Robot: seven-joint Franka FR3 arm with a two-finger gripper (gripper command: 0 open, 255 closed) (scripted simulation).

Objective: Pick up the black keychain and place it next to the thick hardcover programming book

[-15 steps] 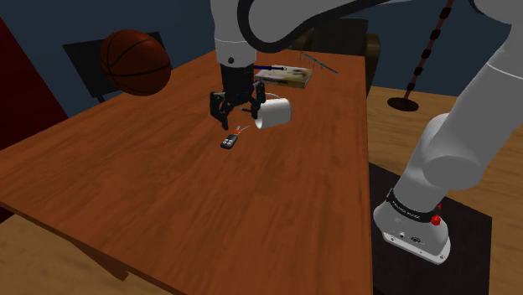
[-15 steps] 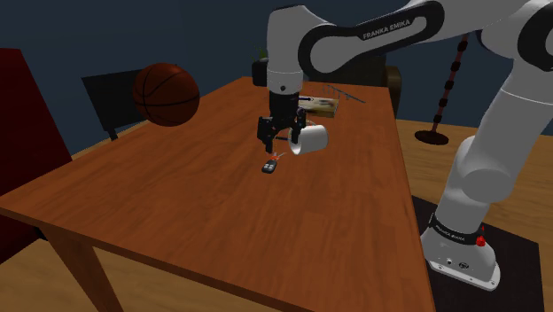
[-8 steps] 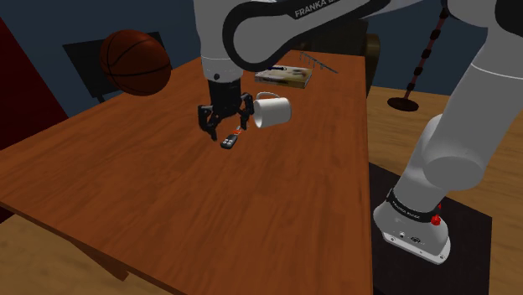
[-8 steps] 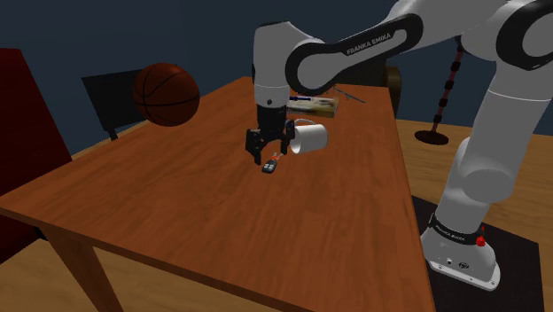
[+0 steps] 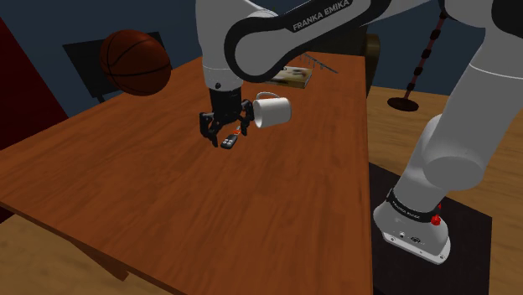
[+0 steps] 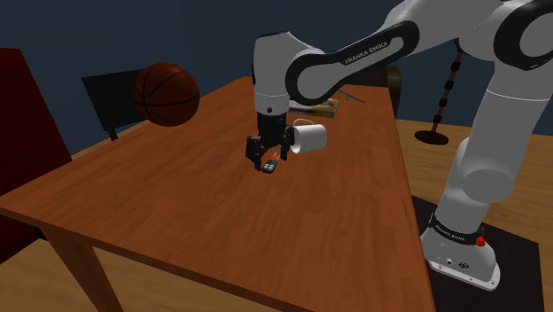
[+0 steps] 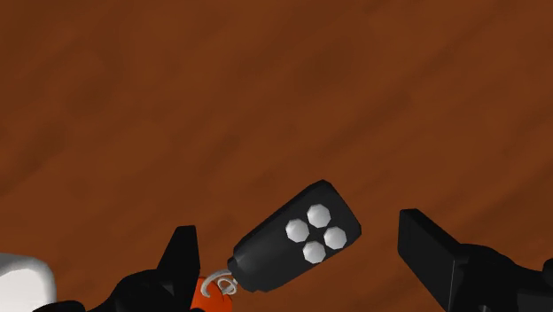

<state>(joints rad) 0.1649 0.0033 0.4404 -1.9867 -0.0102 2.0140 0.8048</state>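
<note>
White arm reaches down over the brown wooden worktop (image 5: 168, 193); black hand (image 5: 224, 132) hangs low, just above the surface; both fingers (image 7: 182, 259) wide apart, nothing gripped. Black key fob (image 7: 297, 237) lies flat on the worktop between the two fingers, turned diagonally to them; gaps show on both sides, so neither finger touches it. The fob has four grey octagonal buttons on top; at one end, by one finger, there is a small ring (image 7: 219, 285) and an orange tag (image 7: 211, 301). White mug (image 5: 271, 111) lies on its side, just beside the hand on the shoulder view's right, open mouth facing the hand; close to the fob but apart from it. Book (image 5: 290, 75) lies flat near the worktop's far edge, beyond the mug, well apart from the fob; a thin rod-like thing sits by it, too small to name. Basketball (image 5: 135, 63) at the shoulder view's upper left, near the far left edge of the worktop.
</note>
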